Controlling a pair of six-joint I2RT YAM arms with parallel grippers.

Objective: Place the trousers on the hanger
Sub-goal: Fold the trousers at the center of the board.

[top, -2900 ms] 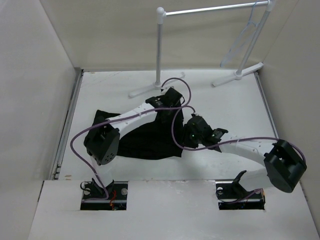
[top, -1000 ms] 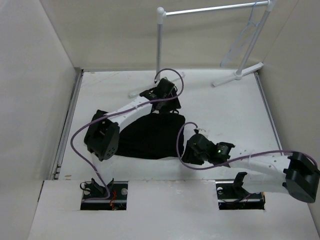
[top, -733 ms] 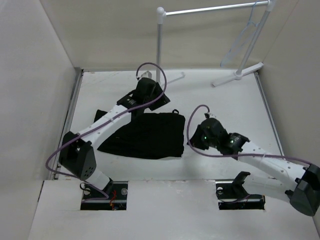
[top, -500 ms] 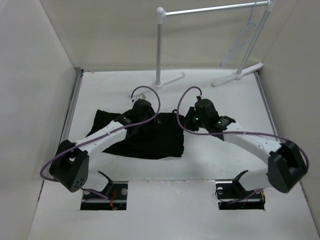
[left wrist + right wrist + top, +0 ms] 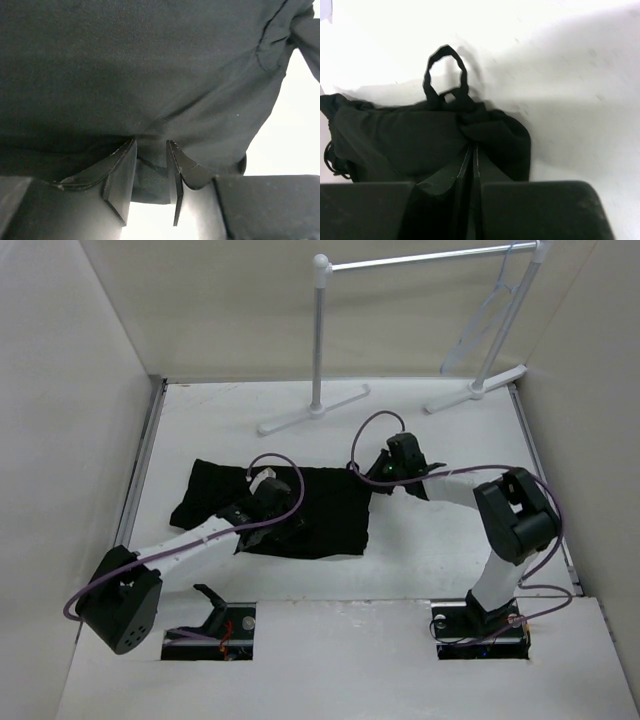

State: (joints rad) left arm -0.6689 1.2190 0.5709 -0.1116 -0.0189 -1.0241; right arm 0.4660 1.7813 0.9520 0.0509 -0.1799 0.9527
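Note:
The black trousers [image 5: 325, 505] lie spread flat in the middle of the table. My left gripper [image 5: 275, 510] is down on their left-middle part; in the left wrist view [image 5: 151, 145] its jaws are close together with a fold of the black fabric [image 5: 150, 75] between them. My right gripper [image 5: 372, 472] is at the trousers' far right corner, shut on the waist edge [image 5: 471, 147] just below the drawstring loop [image 5: 445, 70]. The pale hanger [image 5: 490, 315] hangs on the rack at the far right, away from both grippers.
The white garment rack [image 5: 420, 258] stands at the back, its flat feet [image 5: 312, 410] on the table beyond the trousers. Side walls close in the table [image 5: 450, 440] on the left and right.
The left gripper has come back from the trousers' far edge to their left-middle part. The right gripper has swung from the near right to the waist corner and closed on it. The trousers lie flatter.

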